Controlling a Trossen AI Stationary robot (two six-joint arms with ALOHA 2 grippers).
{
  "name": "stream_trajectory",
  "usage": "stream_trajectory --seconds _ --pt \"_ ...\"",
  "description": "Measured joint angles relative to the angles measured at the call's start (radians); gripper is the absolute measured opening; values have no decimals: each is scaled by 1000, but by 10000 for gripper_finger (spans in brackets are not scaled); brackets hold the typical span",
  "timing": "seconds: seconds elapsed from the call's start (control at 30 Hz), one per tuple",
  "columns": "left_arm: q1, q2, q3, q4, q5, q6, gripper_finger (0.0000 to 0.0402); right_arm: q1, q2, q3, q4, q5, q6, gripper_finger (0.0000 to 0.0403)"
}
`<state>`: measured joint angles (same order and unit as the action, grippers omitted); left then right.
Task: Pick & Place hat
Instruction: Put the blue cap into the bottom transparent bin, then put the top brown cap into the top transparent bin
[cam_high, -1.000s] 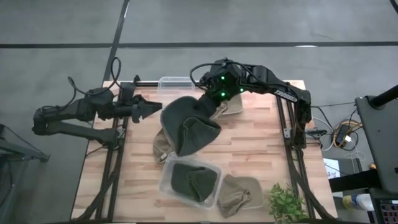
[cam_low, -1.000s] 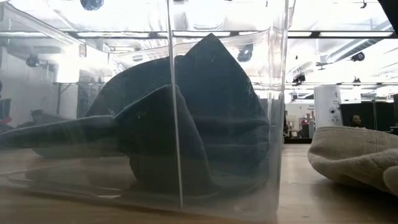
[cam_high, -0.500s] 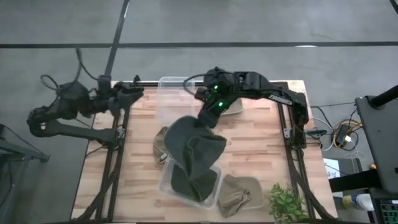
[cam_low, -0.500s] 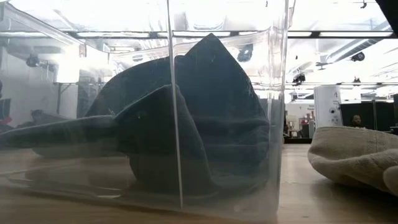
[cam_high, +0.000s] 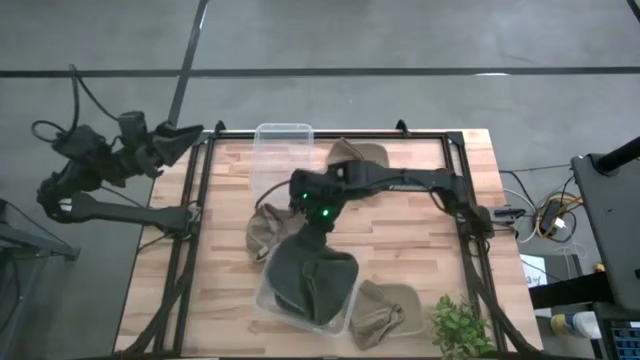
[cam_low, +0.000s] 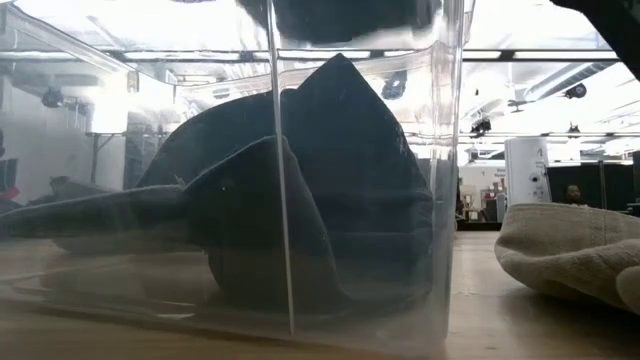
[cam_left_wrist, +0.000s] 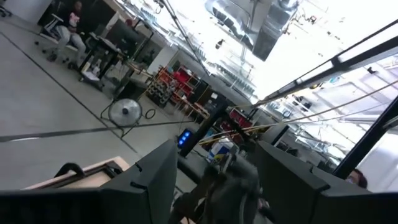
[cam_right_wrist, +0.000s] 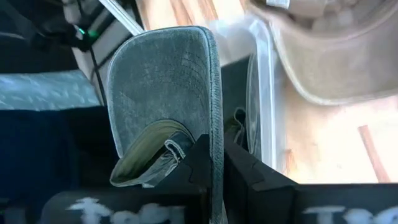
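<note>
My right gripper (cam_high: 317, 220) is shut on a dark green hat (cam_high: 312, 272), which hangs over a clear bin (cam_high: 268, 298) at the table's near middle. In the right wrist view the gripper (cam_right_wrist: 217, 155) has the hat's brim (cam_right_wrist: 161, 81). A second dark hat (cam_low: 300, 200) rests on the bin's floor. The held hat's lower end (cam_low: 340, 15) shows just above it. My left gripper (cam_high: 188, 133) is open and empty, beyond the table's far left corner, and points up into the room (cam_left_wrist: 214, 180). My right gripper pinches the edge of the dark green hat's brim (cam_right_wrist: 215, 134) between its two fingers (cam_right_wrist: 198, 163). The fingers come from above, slanting down toward the near edge. The hat hangs below them over the bin; whether it touches the hat inside, I cannot tell.
A beige hat (cam_high: 262, 232) lies left of the bin, and another (cam_high: 385, 312) lies to its right, also in the low view (cam_low: 570, 250). A third beige hat (cam_high: 357, 156) and an empty clear bin (cam_high: 282, 140) sit at the far edge. A plant (cam_high: 460, 326) stands at the near right.
My right gripper has carried the dark green hat from the table's far middle toward the near edge and down. The hat now hangs over the near bin, its lower end showing in the low view. My left arm has drawn back off the far left corner and tipped upward.
</note>
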<state>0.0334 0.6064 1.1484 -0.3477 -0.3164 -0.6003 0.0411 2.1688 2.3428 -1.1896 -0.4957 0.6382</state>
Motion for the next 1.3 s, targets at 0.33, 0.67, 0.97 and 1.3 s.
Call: stream_trajectory --seconds 0.33,0.67,0.97,1.3 --pt "0 -1 -3 0 -10 1 208 31 74 0 -9 -29 -21 13" --pt "0 -3 -3 3 -24 2 208 36 99 4 15 -37 -44 76" --pt "0 -3 -3 3 -23 2 208 38 99 4 24 -40 -57 188" --pt "0 -2 -4 3 -23 2 208 35 51 4 24 -19 -55 205"
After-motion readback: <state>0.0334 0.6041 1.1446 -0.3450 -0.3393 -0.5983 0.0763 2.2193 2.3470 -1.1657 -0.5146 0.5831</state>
